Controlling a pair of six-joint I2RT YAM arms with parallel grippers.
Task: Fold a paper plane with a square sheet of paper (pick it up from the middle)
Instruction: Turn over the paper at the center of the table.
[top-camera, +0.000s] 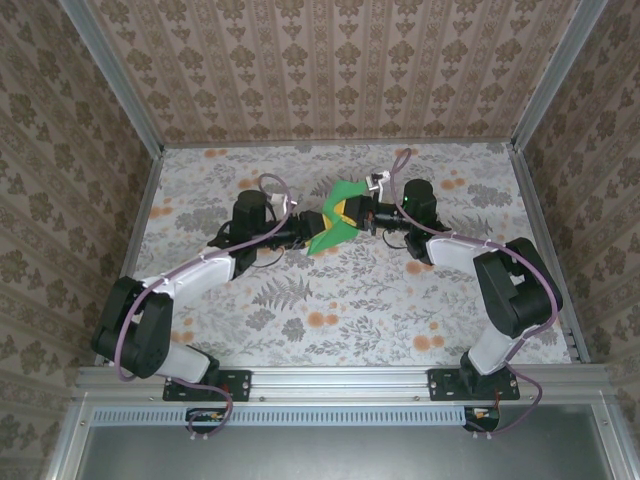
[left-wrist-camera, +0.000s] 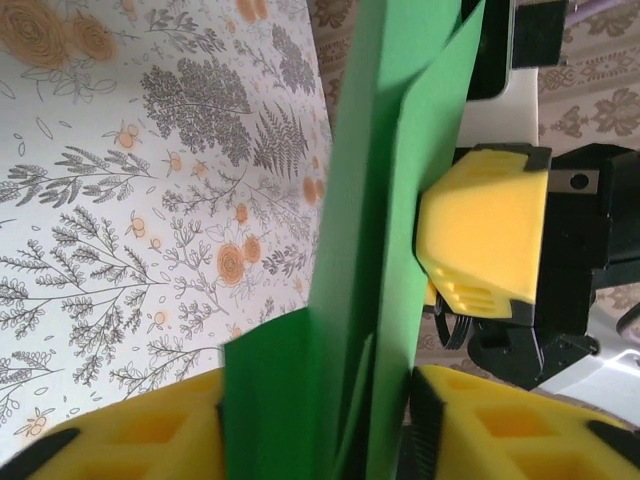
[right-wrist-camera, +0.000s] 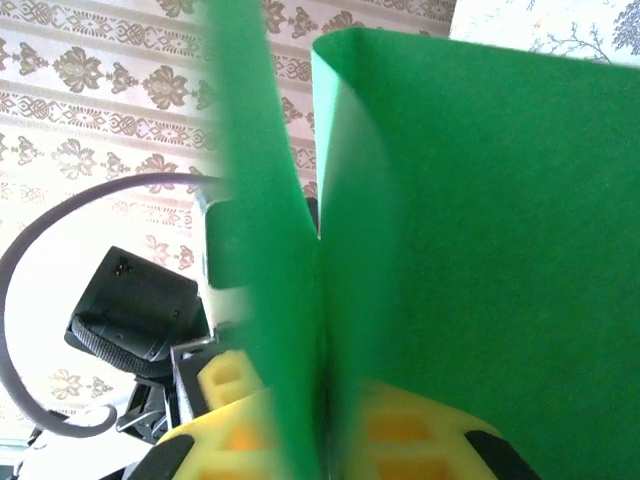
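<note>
green paper (right-wrist-camera: 450, 250) in right gripper (right-wrist-camera: 322, 415)

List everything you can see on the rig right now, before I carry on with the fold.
green paper: one, bright green, partly folded, mid-table between both grippers.
table: one, white with grey and orange floral print, under the arms.
walls: three, beige patterned, around the table.
rail: one, silver, near edge.
left gripper: one, yellow fingers, half open, closing on the paper.
right gripper: one, yellow fingers, pinching the paper from the opposite side.
</note>
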